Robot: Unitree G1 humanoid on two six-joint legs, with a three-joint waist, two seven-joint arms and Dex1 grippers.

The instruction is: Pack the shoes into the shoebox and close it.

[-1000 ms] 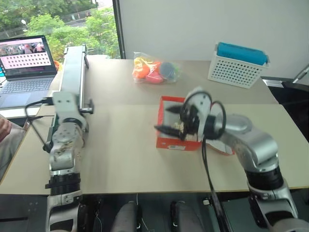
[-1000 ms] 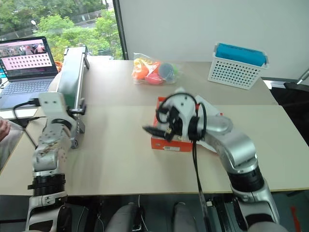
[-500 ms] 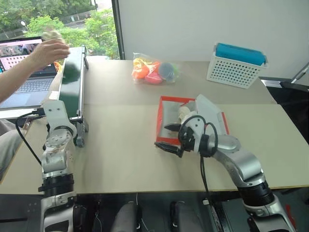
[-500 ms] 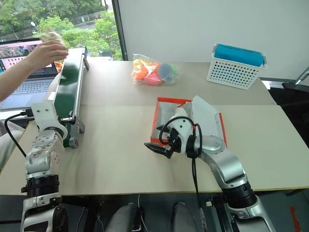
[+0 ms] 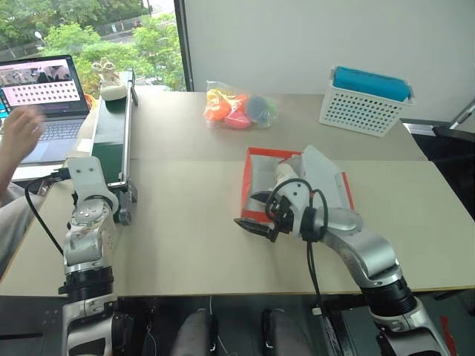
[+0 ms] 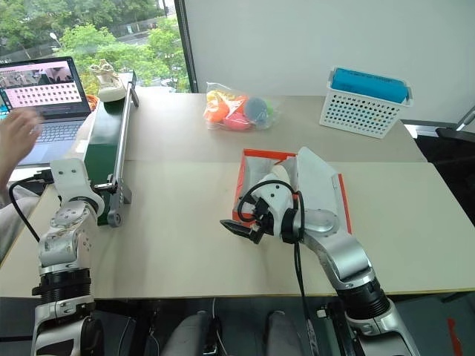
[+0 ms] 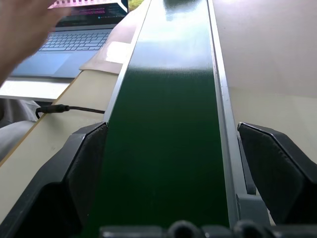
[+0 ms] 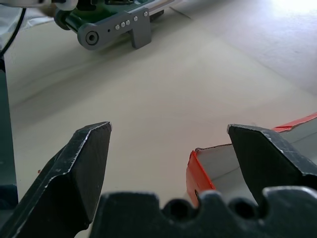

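Both claws open, one at the shoebox (image 5: 256,194)

Our right claw (image 5: 257,211) gapes empty at the box's near corner; our left claw (image 7: 171,163) straddles the green conveyor (image 5: 111,133), a shoe (image 5: 107,74) at its far end.

One orange-red shoebox (image 5: 256,194) is counted, lying open just behind the right gripper (image 5: 254,211), with one cream shoe (image 5: 283,173) seen inside it. A second cream shoe (image 5: 108,76) is counted at the far end of one green conveyor belt (image 5: 111,133), well ahead of the left gripper (image 7: 171,163). One clear bag of toys (image 5: 237,108), one white perforated basket (image 5: 364,104), one laptop (image 5: 41,96) and one person's hand (image 5: 22,127) are counted.
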